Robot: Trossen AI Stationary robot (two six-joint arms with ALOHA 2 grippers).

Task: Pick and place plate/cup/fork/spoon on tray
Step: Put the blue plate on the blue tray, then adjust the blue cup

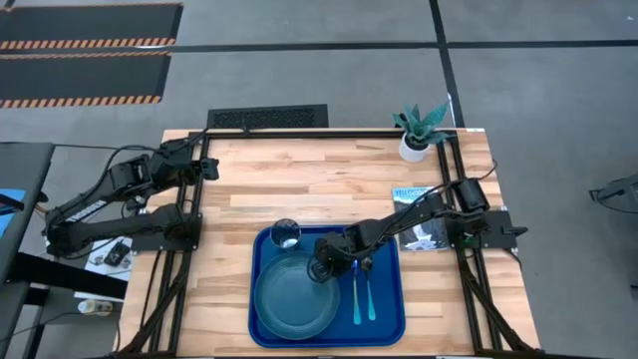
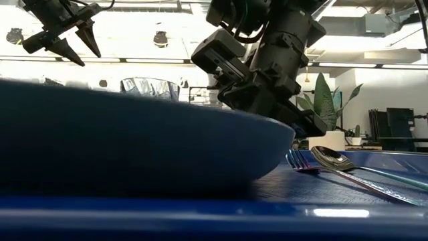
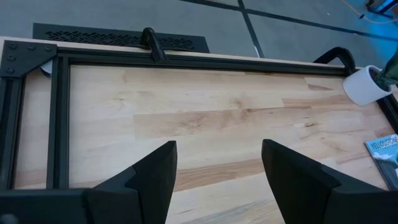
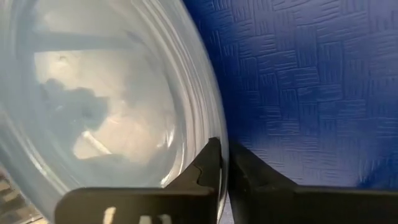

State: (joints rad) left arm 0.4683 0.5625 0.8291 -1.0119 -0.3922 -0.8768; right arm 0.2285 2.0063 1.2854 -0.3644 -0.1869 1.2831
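Observation:
The teal plate point(image 1: 294, 295) lies on the left half of the blue tray point(image 1: 387, 321), and it fills the foreground of the low view point(image 2: 134, 140). The clear cup point(image 1: 286, 234) stands at the tray's far left corner. The fork point(image 1: 356, 295) and the spoon point(image 1: 370, 295) lie side by side on the tray, right of the plate, handles toward the near edge. My right gripper point(image 1: 321, 268) is shut on the plate's far right rim. My left gripper point(image 1: 210, 168) is open and empty, raised over the table's far left. My right gripper pinches the plate's raised rim point(image 4: 210, 118) at its far right side, one finger inside the plate and one outside point(image 4: 249, 171) over the tray. The fingers come from above, slanting from the table's right. The plate's base sits on the tray point(image 2: 200, 201).
A white pot with a green plant point(image 1: 416, 135) stands at the far right corner. A booklet point(image 1: 419, 217) lies right of the tray under my right arm. Bare wood stretches left of and behind the tray point(image 1: 299, 189). A black frame rims the table.

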